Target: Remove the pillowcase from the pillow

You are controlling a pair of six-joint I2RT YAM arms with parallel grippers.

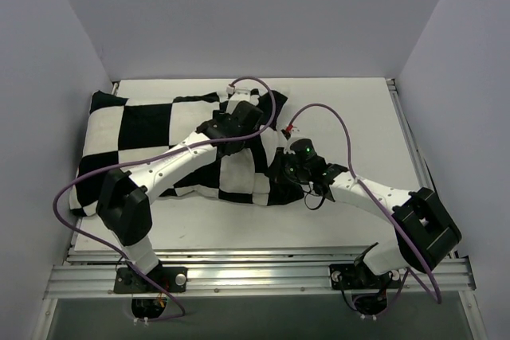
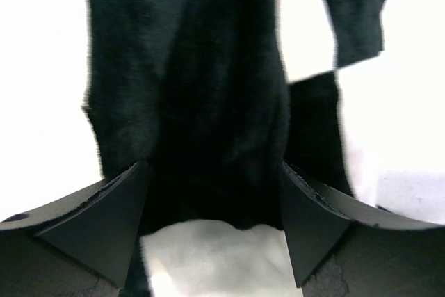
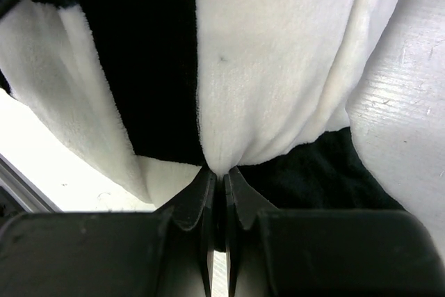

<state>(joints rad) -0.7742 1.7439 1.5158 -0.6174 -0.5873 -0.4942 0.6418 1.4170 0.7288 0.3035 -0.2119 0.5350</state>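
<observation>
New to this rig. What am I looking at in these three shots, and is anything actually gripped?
The machine is two small robot arms bolted at the near edge of a white table. The wide picture comes from a fixed camera above and behind them; the other two come from a camera on each wrist, looking past that arm's own fingers.

On the table lies a black-and-white checkered pillowcase. The pillow is presumably inside, but none of it shows plainly.

The right end effector is shut on a pinch of the pillowcase, with fabric bunching into its closed tips. The left end effector is open: its two fingers stand apart with a black fold of fabric lying between them, not clamped.

So there is one real grip, on the right.
</observation>
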